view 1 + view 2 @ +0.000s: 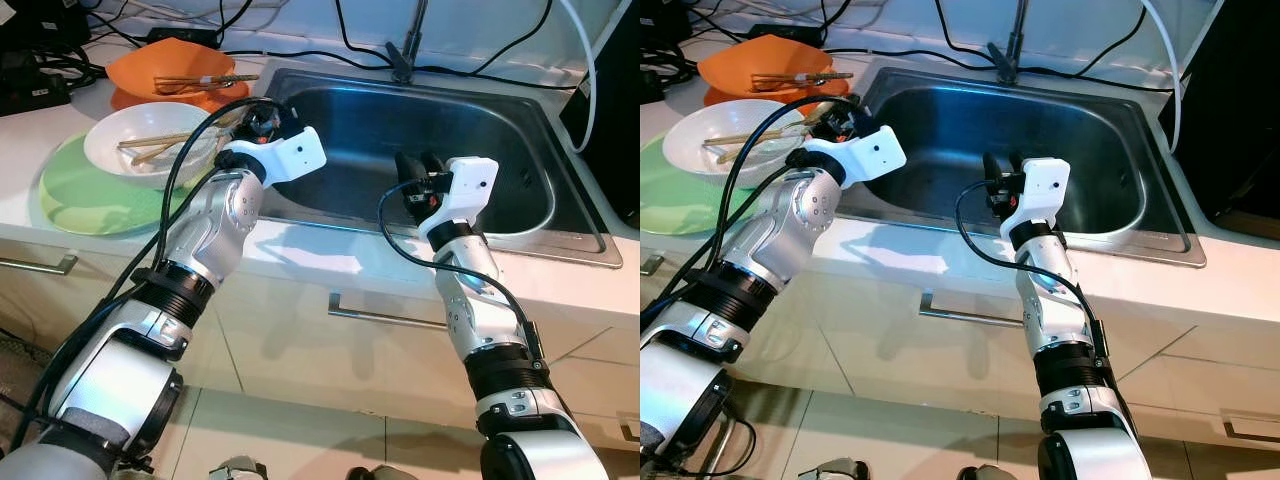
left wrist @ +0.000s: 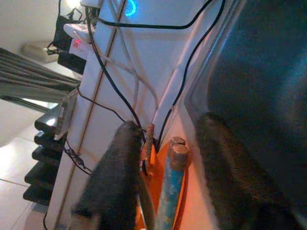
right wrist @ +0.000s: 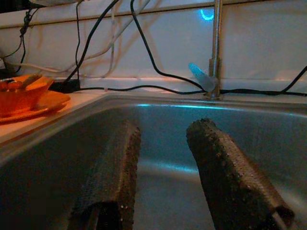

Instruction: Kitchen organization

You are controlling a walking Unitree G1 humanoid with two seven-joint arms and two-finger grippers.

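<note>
Stainless steel forms the sink (image 1: 520,130), the largest item, set into the white countertop (image 1: 40,130); its faucet (image 1: 405,45) stands at the far rim, beyond both pincers. The right gripper (image 3: 163,167) hovers above the basin, fingers spread apart with nothing between them, pointing toward the faucet base.

The left gripper (image 2: 165,177) sits over the sink's left rim. Its fingers are parted; wooden chopsticks (image 2: 170,182) appear between them in the left wrist view, but whether the fingers touch them cannot be told.

A light green plate (image 1: 80,190) lies on the countertop to the left of the left gripper, with a white bowl (image 1: 110,135) resting on it. A pair of chopsticks (image 1: 160,148) lies across the white bowl, just beside the left gripper.

An orange bowl (image 1: 140,65) sits on an orange plate (image 1: 130,100), beyond the white bowl and ahead-left of the left gripper.

Black cables (image 1: 300,55) run along the countertop behind the sink.
</note>
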